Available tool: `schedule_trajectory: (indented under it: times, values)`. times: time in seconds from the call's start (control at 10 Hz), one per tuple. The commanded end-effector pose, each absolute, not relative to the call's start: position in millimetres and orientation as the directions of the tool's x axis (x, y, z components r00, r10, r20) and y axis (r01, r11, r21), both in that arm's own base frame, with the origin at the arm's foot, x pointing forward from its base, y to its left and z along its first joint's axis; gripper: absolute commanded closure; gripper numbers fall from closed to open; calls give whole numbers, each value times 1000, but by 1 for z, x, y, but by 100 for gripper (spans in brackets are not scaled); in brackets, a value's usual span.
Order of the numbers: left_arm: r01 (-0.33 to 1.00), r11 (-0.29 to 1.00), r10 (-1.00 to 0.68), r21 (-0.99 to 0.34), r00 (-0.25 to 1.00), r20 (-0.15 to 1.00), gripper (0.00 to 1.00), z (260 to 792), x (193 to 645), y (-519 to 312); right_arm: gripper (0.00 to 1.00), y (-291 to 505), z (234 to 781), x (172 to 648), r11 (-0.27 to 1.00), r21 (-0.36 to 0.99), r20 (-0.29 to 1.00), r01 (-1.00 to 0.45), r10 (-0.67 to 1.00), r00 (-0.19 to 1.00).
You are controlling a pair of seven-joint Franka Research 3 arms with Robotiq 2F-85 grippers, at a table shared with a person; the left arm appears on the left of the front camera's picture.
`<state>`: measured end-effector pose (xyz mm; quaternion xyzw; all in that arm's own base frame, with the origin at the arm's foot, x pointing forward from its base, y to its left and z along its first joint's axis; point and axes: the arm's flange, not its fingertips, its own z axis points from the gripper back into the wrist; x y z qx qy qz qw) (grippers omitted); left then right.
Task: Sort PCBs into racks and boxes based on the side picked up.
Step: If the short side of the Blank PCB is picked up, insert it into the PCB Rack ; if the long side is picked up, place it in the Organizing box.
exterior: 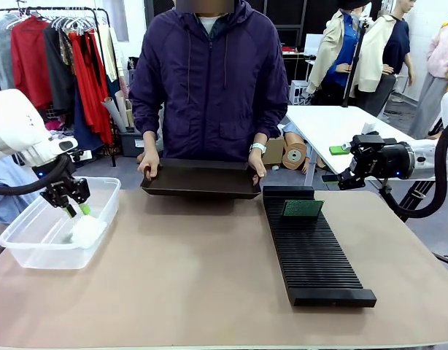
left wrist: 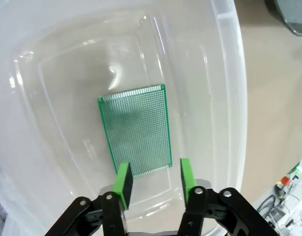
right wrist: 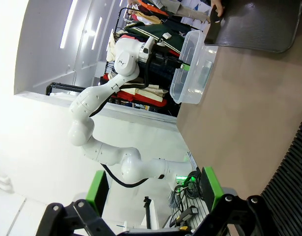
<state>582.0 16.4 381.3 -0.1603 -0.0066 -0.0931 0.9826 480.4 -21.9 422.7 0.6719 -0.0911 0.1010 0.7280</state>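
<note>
The left gripper [left wrist: 153, 184], jaws parted and empty, hangs over the box [left wrist: 229, 98]; the PCB [left wrist: 135, 130] lies flat inside toward 12 o'clock, long axis running 12-to-6, released

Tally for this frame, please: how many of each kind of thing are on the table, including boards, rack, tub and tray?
PCBs: 2, one lying in the tub, one standing in the rack
Black ribbed rack: 1
Clear plastic tub: 1
Black tray under the person's hands: 1
Total: 5
</note>
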Motion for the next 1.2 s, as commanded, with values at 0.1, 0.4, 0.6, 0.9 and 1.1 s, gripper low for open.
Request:
schedule_trajectory:
  times: [0.1, 0.4, 0.6, 0.9, 1.1]
  values:
    - [171, 959, -157, -224, 984, 80, 0, 410, 568, 15, 0, -21, 425, 480, 81, 957, 278, -280, 26, 960]
    - [191, 962, -167, -195, 977, 130, 0, 433, 562, 15, 0, -21, 425, 480, 81, 957, 278, -280, 26, 960]
    - [189, 961, -160, -200, 975, 152, 0, 443, 560, 15, 0, -21, 425, 480, 81, 957, 278, -280, 26, 960]
    - [203, 958, -173, -204, 973, 155, 0, 450, 560, 12, 0, -21, 425, 480, 81, 957, 278, -280, 26, 960]
    - [208, 957, -178, -203, 971, 157, 0, 450, 561, 12, 0, -21, 425, 480, 81, 957, 278, -280, 26, 960]
